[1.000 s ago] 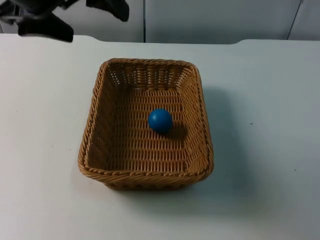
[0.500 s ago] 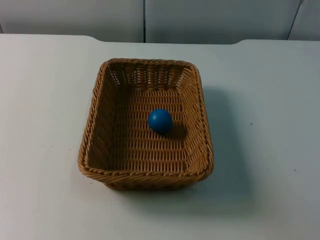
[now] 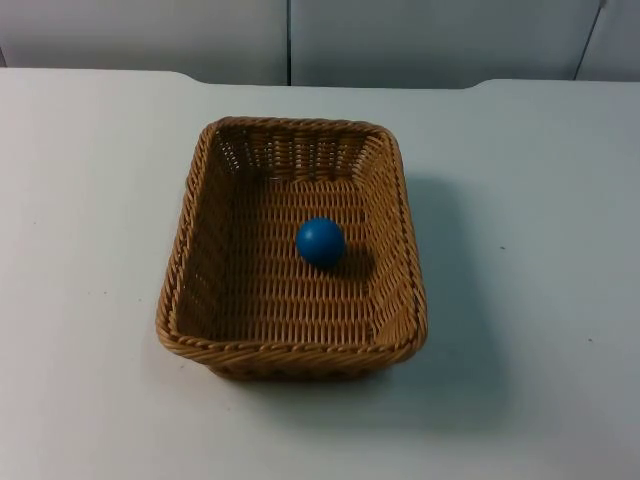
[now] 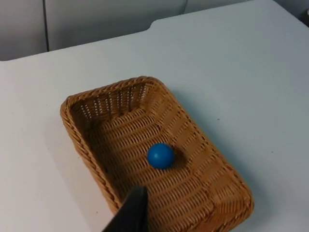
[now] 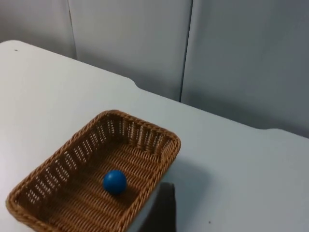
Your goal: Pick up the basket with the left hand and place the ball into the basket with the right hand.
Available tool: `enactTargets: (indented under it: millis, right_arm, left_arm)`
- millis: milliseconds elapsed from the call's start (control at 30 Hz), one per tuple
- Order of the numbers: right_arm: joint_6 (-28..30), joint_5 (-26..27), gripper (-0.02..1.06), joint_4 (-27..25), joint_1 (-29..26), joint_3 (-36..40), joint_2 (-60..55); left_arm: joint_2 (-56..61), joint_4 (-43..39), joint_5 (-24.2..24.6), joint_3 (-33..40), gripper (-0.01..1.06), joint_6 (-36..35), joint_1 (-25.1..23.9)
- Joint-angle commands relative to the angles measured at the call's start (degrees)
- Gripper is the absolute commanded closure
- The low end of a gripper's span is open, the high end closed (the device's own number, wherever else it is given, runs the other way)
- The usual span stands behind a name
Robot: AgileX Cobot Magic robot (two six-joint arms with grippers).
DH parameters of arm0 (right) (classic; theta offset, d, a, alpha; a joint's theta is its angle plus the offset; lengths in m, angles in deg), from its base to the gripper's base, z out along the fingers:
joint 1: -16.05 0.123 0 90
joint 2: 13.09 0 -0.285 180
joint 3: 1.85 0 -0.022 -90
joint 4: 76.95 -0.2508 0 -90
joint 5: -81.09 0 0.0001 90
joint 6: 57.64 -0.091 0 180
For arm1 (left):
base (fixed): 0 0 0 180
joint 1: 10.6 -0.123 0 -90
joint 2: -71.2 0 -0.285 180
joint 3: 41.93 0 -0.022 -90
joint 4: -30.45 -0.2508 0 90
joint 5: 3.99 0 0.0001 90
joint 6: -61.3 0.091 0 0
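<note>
A brown wicker basket point(image 3: 290, 350) stands on the white table, a little left of the middle. A blue ball point(image 3: 320, 241) lies on its woven floor near the centre. The left wrist view has the same basket point(image 4: 83, 145) and ball point(image 4: 160, 155) well below my left gripper point(image 4: 129, 212), which is held high and apart from them. In the right wrist view the basket point(image 5: 145, 127) and ball point(image 5: 115, 181) lie some way off from my right gripper point(image 5: 161, 210), also raised clear. Neither gripper touches anything.
White table top point(image 3: 540, 200) spreads on all sides of the basket. The grey partition wall point(image 3: 420, 40) closes off the far edge.
One second ago the left arm stood in the top view's upper left corner; it has since drawn back out of that picture. Basket and ball have not moved.
</note>
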Motion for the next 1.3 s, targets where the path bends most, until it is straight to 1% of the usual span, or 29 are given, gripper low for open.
enactTargets:
  millis: [0, 133, 200, 267, 333, 367, 500, 533, 567, 700, 733, 867, 900, 1000, 1067, 1167, 1233, 1267]
  right_arm:
    - [1.6, -1.8, 0.29, -1.4, -0.1, 1.5, 1.8]
    - [2.0, -4.7, 0.29, -1.4, -0.1, 4.1, 6.3]
    - [2.0, -4.9, 0.29, -1.4, -0.1, 4.4, 7.0]
    - [2.0, -7.3, 0.29, -1.4, -0.1, 5.5, 9.7]
    - [2.5, -10.7, 0.29, -1.7, -0.1, 7.0, 13.1]
    - [2.5, -10.7, 0.29, -1.7, -0.1, 7.0, 13.1]
    - [2.6, -15.7, 0.29, -2.8, -0.1, 8.9, 19.3]
    - [2.6, -15.7, 0.29, -2.8, -0.1, 8.9, 19.3]
    - [3.0, -16.8, 0.29, -3.5, -0.1, 9.6, 21.0]
    - [4.4, -21.0, 0.29, -6.1, -0.1, 11.7, 27.0]
    - [4.4, -21.0, 0.29, -6.1, -0.1, 11.7, 27.0]
    - [4.0, -25.8, 0.29, -6.2, -0.1, 11.8, 32.2]
    - [4.0, -25.8, 0.29, -6.2, -0.1, 11.8, 32.2]
    - [3.9, -28.2, 0.29, -6.2, -0.1, 11.8, 32.8]
    - [3.9, -29.6, 0.29, -6.2, -0.1, 12.1, 32.8]
    - [3.9, -29.2, 0.29, -6.4, -0.1, 12.9, 32.8]
    - [4.0, -28.7, 0.29, -6.4, -0.1, 12.9, 32.8]
    - [4.0, -28.7, 0.29, -6.4, -0.1, 12.9, 32.8]
  left_arm:
    - [3.1, -1.0, -0.3, 1.9, 0.1, -0.4, 0.5]
    - [10.3, -1.7, 0.8, 5.1, 0.1, -0.4, 0.5]
    - [11.6, -2.1, 0.8, 5.7, 0.1, -0.4, 0.5]
    - [13.8, -2.6, 0.9, 6.8, 0.1, -0.6, 0.5]
    - [16.7, -4.4, 2.8, 8.2, 0.1, -2.5, 0.5]
    - [16.7, -4.4, 2.8, 8.2, 0.1, -2.5, 0.5]
    - [21.1, -6.8, 5.3, 10.1, 0.1, -4.0, 0.5]
    - [21.1, -6.8, 5.3, 10.1, 0.1, -4.0, 0.5]
    - [22.2, -7.4, 5.7, 10.6, 0.1, -4.4, 0.5]
    - [26.6, -12.1, 7.4, 12.2, 0.1, -9.3, 0.5]
    - [26.6, -12.1, 7.4, 12.2, 0.1, -9.3, 0.5]
    - [31.5, -13.4, 10.7, 12.5, 0.1, -9.4, 0.5]
    - [31.5, -13.4, 10.7, 12.5, 0.1, -9.4, 0.5]
    - [35.5, -14.5, 12.8, 12.5, 0.1, -9.8, 0.5]
    - [38.9, -17.2, 15.1, 12.5, 0.1, -12.3, 0.5]
    - [40.8, -18.9, 16.4, 12.5, 0.1, -13.8, 0.5]
    - [43.8, -23.2, 18.5, 12.5, 0.1, -17.4, 0.5]
    - [43.8, -23.2, 18.5, 12.5, 0.1, -17.4, 0.5]
